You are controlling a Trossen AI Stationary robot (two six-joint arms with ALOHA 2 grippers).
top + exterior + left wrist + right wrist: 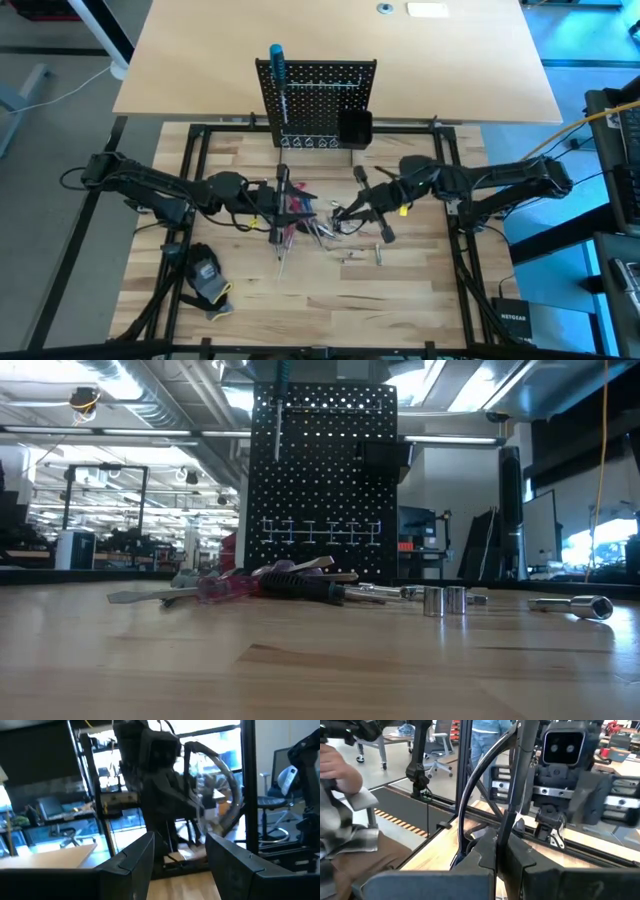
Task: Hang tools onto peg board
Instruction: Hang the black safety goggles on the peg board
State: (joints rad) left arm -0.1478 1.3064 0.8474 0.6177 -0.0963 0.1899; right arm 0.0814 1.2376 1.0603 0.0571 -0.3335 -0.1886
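In the low view, neither arm can be seen; only the pile of tools (290, 585) lying on the table (320, 660) is shown, with two silver sockets (445, 600) and a silver bit (572, 603) set apart to one side. Individual tools in the heap are hard to separate, though a red handle and a black handle can be made out. Behind the pile, the peg board (322, 480) stands upright, its top edge in view, with a row of wire hooks low down and a small black bin (385, 455) higher up.

From above, a black-and-yellow glove (208, 282) is seen at the near left of the table. The left gripper (277, 205) is held high over the left side of the tool pile (305, 215), its arm stretched in from the left. In its wrist view the left fingers (135, 862) are seen spread apart with nothing between them. The right gripper (345, 213) is reached in from the right, high above the pile's right edge; its fingers (490, 855) are pressed together, and whether anything is pinched there cannot be made out.

Farther back, a blue-handled screwdriver (277, 75) is already hung on the board's upper left. A person's sleeve (345, 835) is partly visible beyond the table in the right wrist view.
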